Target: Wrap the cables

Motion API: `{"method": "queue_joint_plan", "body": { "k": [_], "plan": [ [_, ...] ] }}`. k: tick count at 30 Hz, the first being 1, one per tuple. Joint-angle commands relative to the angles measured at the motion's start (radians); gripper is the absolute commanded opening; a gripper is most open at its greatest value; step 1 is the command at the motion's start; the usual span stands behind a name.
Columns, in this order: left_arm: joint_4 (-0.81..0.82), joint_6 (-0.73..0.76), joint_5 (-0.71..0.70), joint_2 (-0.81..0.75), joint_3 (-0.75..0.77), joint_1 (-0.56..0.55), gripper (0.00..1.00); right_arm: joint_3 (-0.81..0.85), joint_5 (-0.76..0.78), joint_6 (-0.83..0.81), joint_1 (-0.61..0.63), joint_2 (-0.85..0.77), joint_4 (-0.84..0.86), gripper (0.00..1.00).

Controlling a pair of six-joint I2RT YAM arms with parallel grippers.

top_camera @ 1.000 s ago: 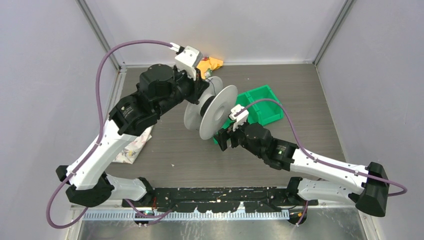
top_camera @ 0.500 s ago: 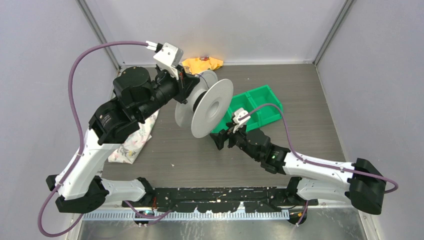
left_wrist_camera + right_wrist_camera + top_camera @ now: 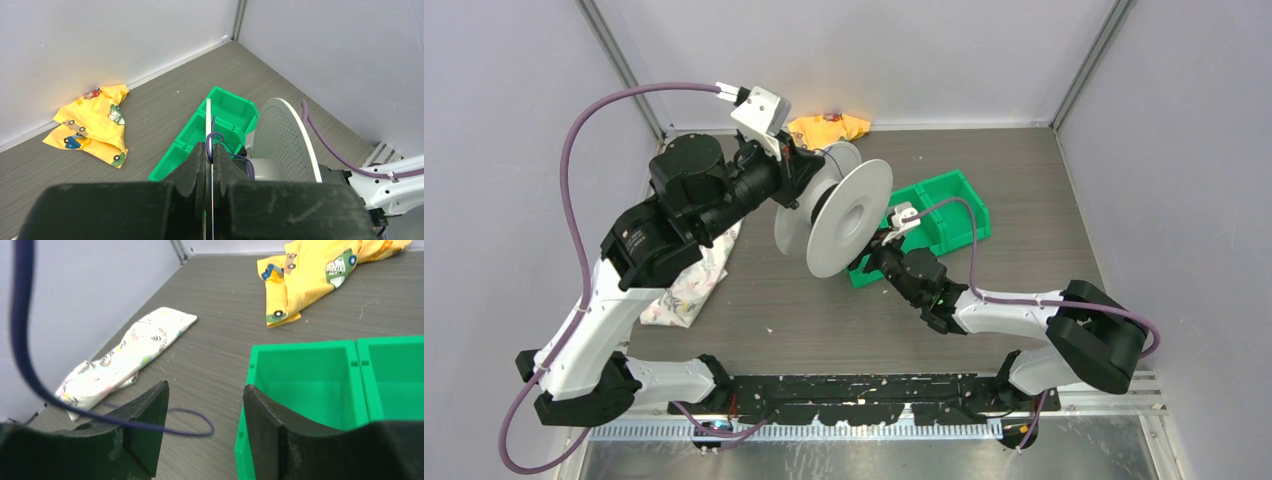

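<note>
Top external: I look down from high behind the arm bases (image 3: 589, 385), over the whole table (image 3: 1024, 190). Left wrist: close, facing back-right corner. Right wrist: low, facing back-left. All share green bin (image 3: 954, 205) (image 3: 225, 107) (image 3: 305, 375), yellow cloth (image 3: 829, 128) (image 3: 95, 122) (image 3: 310, 270).

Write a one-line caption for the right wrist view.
Open right gripper, thin dark cable looping across the foreground, green bin ahead, yellow cloth and white patterned cloth beyond.

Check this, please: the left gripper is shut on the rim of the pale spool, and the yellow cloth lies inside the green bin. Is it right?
Not fully. The yellow cloth lies on the table, apart from the green bin, as the left wrist view shows. The left gripper is indeed shut on the pale spool at its rim.
</note>
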Motion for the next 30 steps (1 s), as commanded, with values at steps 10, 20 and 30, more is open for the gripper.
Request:
{"method": "queue_joint_plan", "body": {
  "k": [10, 20, 30],
  "plan": [
    [0.242, -0.067, -0.08, -0.053, -0.051, 0.001, 0.0, -0.003, 0.013, 0.106, -0.012, -0.019, 0.165, 0.01],
    [0.635, -0.011, -0.264, -0.138, -0.363, 0.001, 0.0, -0.01, -0.099, 0.239, -0.009, -0.152, -0.091, 0.01],
    [0.928, -0.014, -0.406, -0.076, -0.536, 0.002, 0.0, 0.051, -0.201, 0.383, 0.021, -0.182, -0.133, 0.15]
  ]
}}
